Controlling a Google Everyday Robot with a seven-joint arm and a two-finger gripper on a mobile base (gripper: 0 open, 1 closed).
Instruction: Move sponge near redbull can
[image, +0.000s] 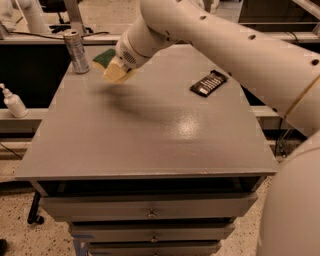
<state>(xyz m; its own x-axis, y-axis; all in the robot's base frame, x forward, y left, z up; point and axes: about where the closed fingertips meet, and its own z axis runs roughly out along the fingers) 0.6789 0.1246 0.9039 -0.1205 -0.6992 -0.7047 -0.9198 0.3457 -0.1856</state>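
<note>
Green-topped sponge (105, 57) gripped by claw (119, 69), claw mostly hidden behind wrist (134, 49), near redbull can (77, 51).

Warm light shines off the table (150, 155). The gripper (118, 66), holding the sponge (113, 75) by the can (77, 51), casts a soft shadow.

I am observing a smooth white plastic arm (235, 50) of thick rounded segments, dotted with small dark screw holes and carrying a thin yellow seam line. Its gripper (119, 67) is sitting over the far-left of the flat grey table (150, 135).
</note>
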